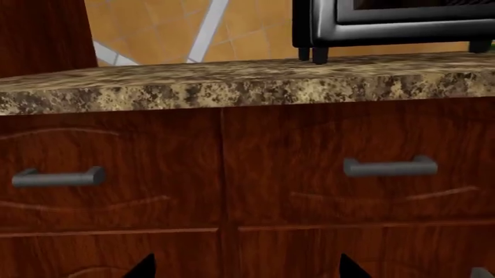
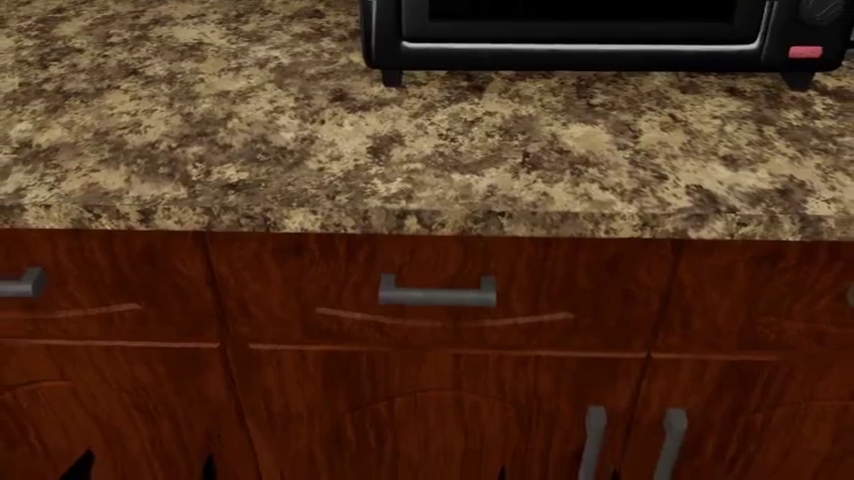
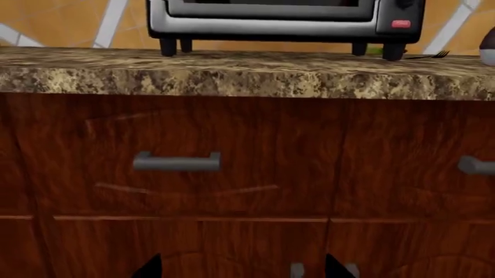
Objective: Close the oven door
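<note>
The oven door shows in no view, so its place cannot be told; judged a stiff, hinged, fairly heavy panel best pushed at its frame, while each tool shows only dark fingertips [image 3: 150, 267], spread apart and empty.

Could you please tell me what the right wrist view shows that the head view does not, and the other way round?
Only the right wrist view shows the orange tiled wall behind the counter, a fork and a rounded object cut off at the frame's edge.

Only the head view shows the broad top of the granite countertop and two upright cabinet door handles.

Both show the black toaster oven with its red button, the countertop's front edge and a grey drawer handle on reddish wood. Neither shows the oven door.
</note>
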